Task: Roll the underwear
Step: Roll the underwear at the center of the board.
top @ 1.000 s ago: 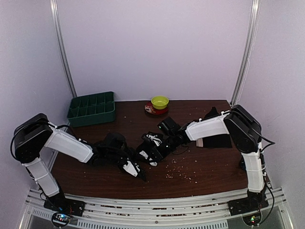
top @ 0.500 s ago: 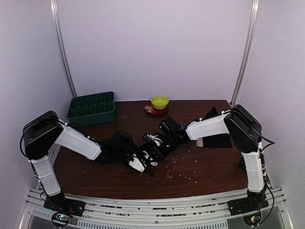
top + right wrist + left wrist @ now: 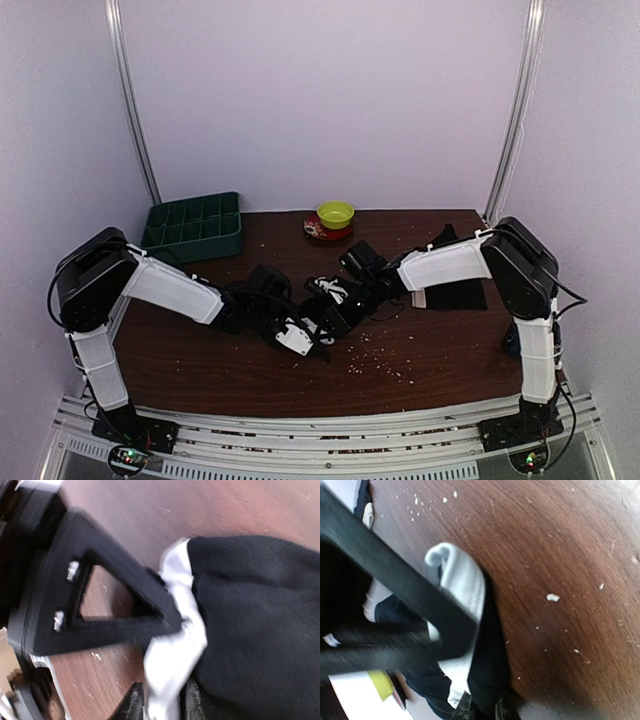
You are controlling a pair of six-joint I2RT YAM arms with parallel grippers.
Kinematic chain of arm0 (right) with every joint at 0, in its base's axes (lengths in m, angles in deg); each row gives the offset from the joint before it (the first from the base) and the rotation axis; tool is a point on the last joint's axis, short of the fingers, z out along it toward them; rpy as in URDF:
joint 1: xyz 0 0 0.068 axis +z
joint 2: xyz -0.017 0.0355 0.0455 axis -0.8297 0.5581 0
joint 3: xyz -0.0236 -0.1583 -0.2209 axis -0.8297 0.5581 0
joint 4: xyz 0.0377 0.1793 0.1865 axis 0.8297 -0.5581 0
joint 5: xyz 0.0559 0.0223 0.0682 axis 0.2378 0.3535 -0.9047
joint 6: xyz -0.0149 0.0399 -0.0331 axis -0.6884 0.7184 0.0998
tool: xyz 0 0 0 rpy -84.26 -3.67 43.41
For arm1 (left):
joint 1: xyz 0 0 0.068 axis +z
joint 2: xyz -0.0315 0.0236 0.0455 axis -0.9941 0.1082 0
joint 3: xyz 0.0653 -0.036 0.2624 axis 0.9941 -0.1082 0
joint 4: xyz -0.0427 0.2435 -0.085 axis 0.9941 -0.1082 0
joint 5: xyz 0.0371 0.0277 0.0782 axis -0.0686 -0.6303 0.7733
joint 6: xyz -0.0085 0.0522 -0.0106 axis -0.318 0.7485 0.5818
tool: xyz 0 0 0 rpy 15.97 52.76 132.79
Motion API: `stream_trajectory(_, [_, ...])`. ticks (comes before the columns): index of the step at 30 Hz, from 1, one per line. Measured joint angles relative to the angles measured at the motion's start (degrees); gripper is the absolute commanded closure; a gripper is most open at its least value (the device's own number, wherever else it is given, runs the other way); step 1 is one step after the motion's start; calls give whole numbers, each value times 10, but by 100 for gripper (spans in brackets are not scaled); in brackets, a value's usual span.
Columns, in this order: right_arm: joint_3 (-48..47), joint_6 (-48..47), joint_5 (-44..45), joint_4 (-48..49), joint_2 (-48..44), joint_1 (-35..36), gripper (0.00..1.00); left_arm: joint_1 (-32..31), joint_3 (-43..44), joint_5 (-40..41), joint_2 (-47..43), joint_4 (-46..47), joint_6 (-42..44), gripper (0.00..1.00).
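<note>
The underwear (image 3: 326,293), black with white trim, lies bunched at the table's middle between both grippers. My left gripper (image 3: 306,338) comes in from the left. In the left wrist view my left gripper (image 3: 484,713) is shut on a black fold of the underwear (image 3: 487,655) beside its white band (image 3: 466,580). My right gripper (image 3: 336,312) meets it from the right. In the right wrist view my right gripper (image 3: 162,707) has its jaws a little apart, with the white band (image 3: 175,650) lying loose between them. A black cloth with a pale band along its left edge lies flat at the right.
A green compartment tray (image 3: 192,228) stands at the back left. A yellow-green bowl (image 3: 335,212) sits on a red saucer (image 3: 316,231) at the back centre. White crumbs (image 3: 375,360) are scattered on the wood in front of the grippers.
My left arm has reached rightward and its gripper has closed on the underwear. My right gripper has loosened its hold and shifted slightly right.
</note>
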Motion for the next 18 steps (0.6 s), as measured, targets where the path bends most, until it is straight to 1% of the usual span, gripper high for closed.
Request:
stream_trajectory(2, [26, 2, 30, -6, -34, -1, 45, 0, 16, -1, 1, -31, -10, 100])
stream_trajectory(6, [86, 6, 90, -5, -122, -4, 35, 1, 59, -11, 7, -116, -42, 100])
stream_trajectory(8, [117, 6, 124, 3, -178, -4, 32, 2, 85, -15, 15, -156, -62, 100])
stream_trajectory(11, [166, 6, 191, 28, -268, 1, 30, 3, 144, -28, 40, -234, -100, 100])
stream_trajectory(13, [195, 5, 232, 43, -311, 6, 28, 6, 184, -43, 60, -282, -122, 100])
stream_trajectory(18, [298, -10, 352, 106, -413, 56, 26, 13, 315, -99, 128, -422, -174, 100])
